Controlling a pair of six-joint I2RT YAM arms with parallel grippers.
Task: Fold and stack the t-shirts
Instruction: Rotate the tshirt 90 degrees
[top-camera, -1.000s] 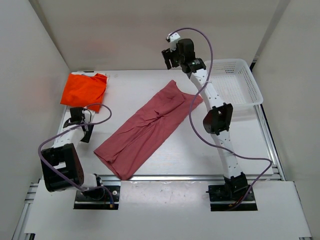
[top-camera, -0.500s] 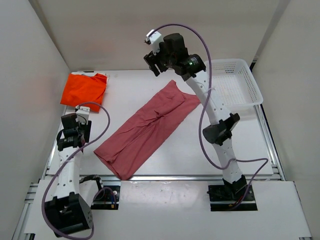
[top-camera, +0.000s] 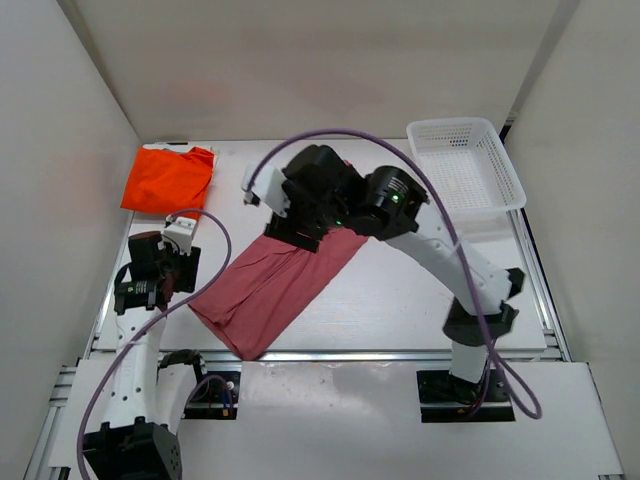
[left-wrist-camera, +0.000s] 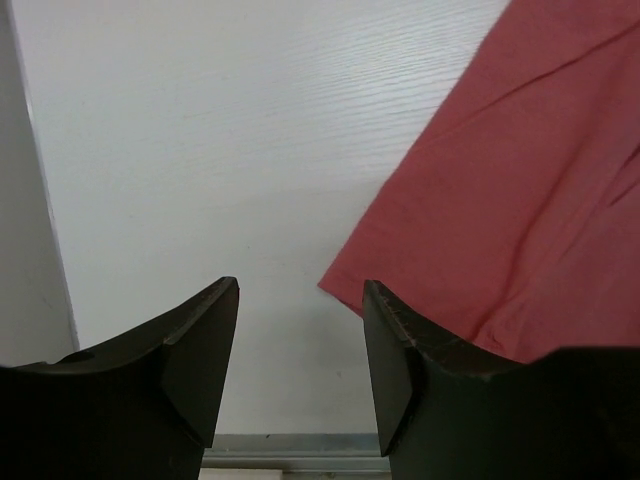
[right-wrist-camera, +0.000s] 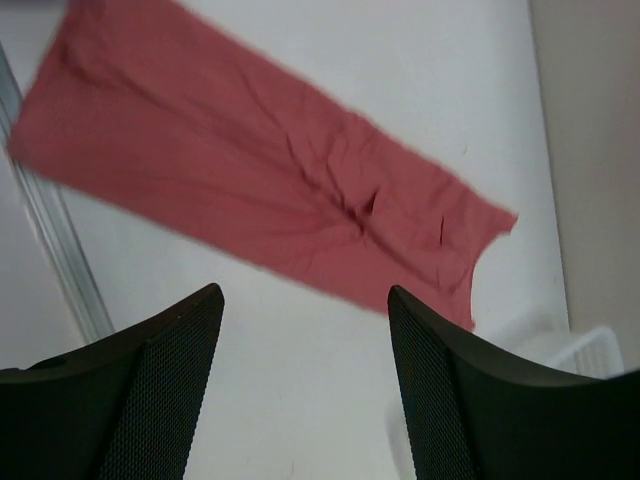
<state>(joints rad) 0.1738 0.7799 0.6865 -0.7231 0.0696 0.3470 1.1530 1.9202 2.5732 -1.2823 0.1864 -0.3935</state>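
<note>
From above, the right arm (top-camera: 440, 240) has swung over the far half of the red shirt (top-camera: 262, 290), which lies flat on the table (top-camera: 400, 310), long axis running near-left to far-right; a fold grab seems next. Left wrist: the left gripper (left-wrist-camera: 300, 290) gapes empty beside the shirt's near corner. Right wrist: the right gripper (right-wrist-camera: 305, 295), empty too, gapes high above it.

Bright even overhead light, white desk (top-camera: 380, 310) mildly glaring, left pincer (left-wrist-camera: 300, 288) and right pincer (right-wrist-camera: 305, 295) dark and sharp-edged up close, desk beyond them motion-blurred in the right wrist view, shadows faint
</note>
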